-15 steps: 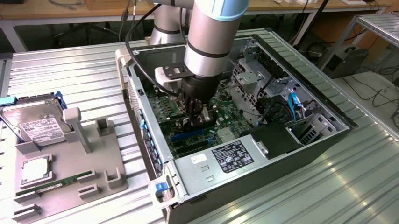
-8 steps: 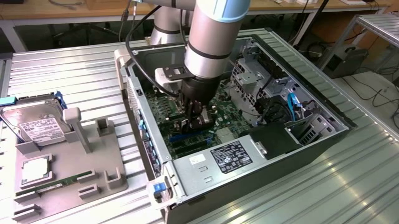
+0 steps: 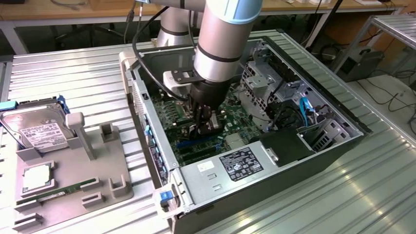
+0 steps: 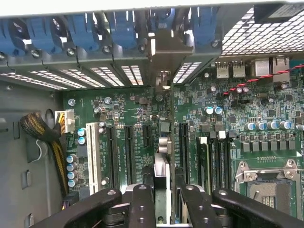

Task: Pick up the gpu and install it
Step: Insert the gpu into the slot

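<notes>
My gripper [image 3: 206, 121] reaches down into the open computer case [image 3: 140, 97] and is shut on the gpu [image 3: 209, 127], a slim black card held upright over the green motherboard [image 3: 188, 122]. In the wrist view the gpu [image 4: 163, 142] shows edge-on between my two black fingers [image 4: 142, 204]. Its pale metal bracket [image 4: 164, 52] stands at the case's rear slot openings. The card's lower edge lies along an expansion slot between the black slots [image 4: 129, 142]; whether it is seated I cannot tell. My gripper [image 4: 164, 202] holds the card near its top edge.
A grey tray [image 3: 97, 165] at the exterior view's left carries a silver hard drive [image 3: 39, 131], a processor [image 3: 36, 178] and a green RAM stick [image 3: 58, 192]. Inside the case are the power supply [image 3: 240, 163], a drive cage [image 3: 266, 83] and the processor socket [image 4: 268, 180]. Blue latches [image 4: 118, 28] line the rear slots.
</notes>
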Motion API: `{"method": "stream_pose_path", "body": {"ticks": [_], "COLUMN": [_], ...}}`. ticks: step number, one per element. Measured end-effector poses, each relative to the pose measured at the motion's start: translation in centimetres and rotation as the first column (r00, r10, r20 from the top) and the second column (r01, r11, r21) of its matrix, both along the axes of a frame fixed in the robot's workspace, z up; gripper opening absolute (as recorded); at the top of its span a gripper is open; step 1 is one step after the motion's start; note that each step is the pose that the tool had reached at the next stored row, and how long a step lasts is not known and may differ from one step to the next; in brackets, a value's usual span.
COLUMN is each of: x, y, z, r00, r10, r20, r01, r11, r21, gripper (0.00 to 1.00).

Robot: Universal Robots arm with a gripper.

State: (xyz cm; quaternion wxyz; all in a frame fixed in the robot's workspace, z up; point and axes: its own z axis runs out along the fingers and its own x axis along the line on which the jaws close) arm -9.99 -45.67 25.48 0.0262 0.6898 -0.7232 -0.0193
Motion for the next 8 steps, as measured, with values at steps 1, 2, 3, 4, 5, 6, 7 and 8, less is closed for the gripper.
{"method": "stream_pose_path", "body": {"ticks": [1, 2, 3, 4, 5, 6, 7, 8], "x": [0.00, 0.00, 0.00, 0.00, 0.00, 0.00, 0.00, 0.00], "y": [0.01, 0.02, 0.04, 0.07, 0.12, 0.16, 0.24, 0.29], "z": [-0.06, -0.11, -0.15, -0.19, -0.25, -0.29, -0.32, -0.34], "r00": [1.0000, 1.0000, 1.0000, 1.0000, 1.0000, 1.0000, 1.0000, 1.0000], "r10": [0.000, 0.000, 0.000, 0.000, 0.000, 0.000, 0.000, 0.000], "r20": [0.0000, 0.0000, -0.0002, -0.0002, 0.0000, -0.0001, 0.0000, 0.0000], "r01": [0.000, 0.000, 0.000, 0.000, 0.000, 0.000, 0.000, 0.000], "r11": [1.0000, 1.0000, 1.0000, 1.0000, 1.0000, 1.0000, 1.0000, 1.0000], "r21": [0.0001, 0.0000, -0.0002, -0.0002, 0.0000, 0.0002, 0.0005, 0.0009], "gripper": [0.26, 0.26, 0.26, 0.26, 0.26, 0.26, 0.26, 0.26]}}
